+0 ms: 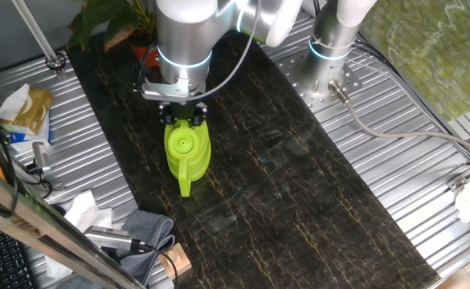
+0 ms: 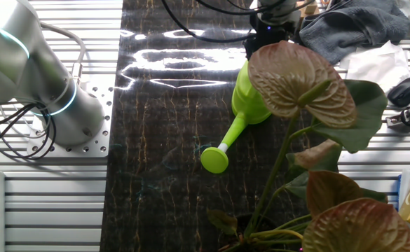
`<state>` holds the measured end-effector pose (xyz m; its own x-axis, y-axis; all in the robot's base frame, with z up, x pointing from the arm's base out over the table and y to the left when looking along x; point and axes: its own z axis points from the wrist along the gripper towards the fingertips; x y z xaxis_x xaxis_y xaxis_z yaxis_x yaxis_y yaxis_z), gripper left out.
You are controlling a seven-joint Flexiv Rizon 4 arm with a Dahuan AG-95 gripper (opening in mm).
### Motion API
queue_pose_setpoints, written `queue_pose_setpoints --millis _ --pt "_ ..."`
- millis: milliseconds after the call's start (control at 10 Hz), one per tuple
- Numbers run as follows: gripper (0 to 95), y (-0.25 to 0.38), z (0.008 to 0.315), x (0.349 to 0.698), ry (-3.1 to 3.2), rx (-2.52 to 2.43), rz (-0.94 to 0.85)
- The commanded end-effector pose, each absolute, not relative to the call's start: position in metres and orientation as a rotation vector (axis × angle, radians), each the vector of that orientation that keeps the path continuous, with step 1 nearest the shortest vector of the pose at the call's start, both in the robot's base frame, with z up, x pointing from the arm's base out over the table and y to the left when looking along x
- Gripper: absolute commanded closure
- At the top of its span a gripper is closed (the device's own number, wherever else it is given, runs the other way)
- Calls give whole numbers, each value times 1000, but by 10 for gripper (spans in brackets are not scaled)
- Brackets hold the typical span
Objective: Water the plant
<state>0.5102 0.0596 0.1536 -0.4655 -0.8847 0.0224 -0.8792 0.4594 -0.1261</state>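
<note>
The plant (image 1: pixel 106 20) stands at the far left end of the dark mat, with broad green and reddish leaves and a red pot (image 1: pixel 146 53). In the other fixed view the plant (image 2: pixel 299 80) fills the near right. A lime-green watering can (image 1: pixel 188 152) stands upright on the mat, its spout (image 2: pixel 214 159) pointing towards the plant's end of the mat. My gripper (image 1: pixel 185 116) hangs straight down over the can's handle end. It looks partly open, with a finger on each side of the handle. In the other fixed view the leaves partly hide the gripper (image 2: pixel 268 35).
The arm's base (image 1: pixel 331 56) is bolted to the metal table to the right of the mat (image 1: pixel 299 185). Along the left side lie a grey cloth (image 1: pixel 150 233), crumpled paper (image 1: pixel 86 210), a tissue packet (image 1: pixel 27 108) and tools.
</note>
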Motion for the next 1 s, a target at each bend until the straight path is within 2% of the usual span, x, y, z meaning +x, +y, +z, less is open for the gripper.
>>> queue_pose_setpoints --millis 100,300,1000 --pt "570 60 153 511 2642 -1597 -183" --pt "950 60 153 510 2661 -1551 -183" --pt "950 58 151 508 2675 -1513 -177"
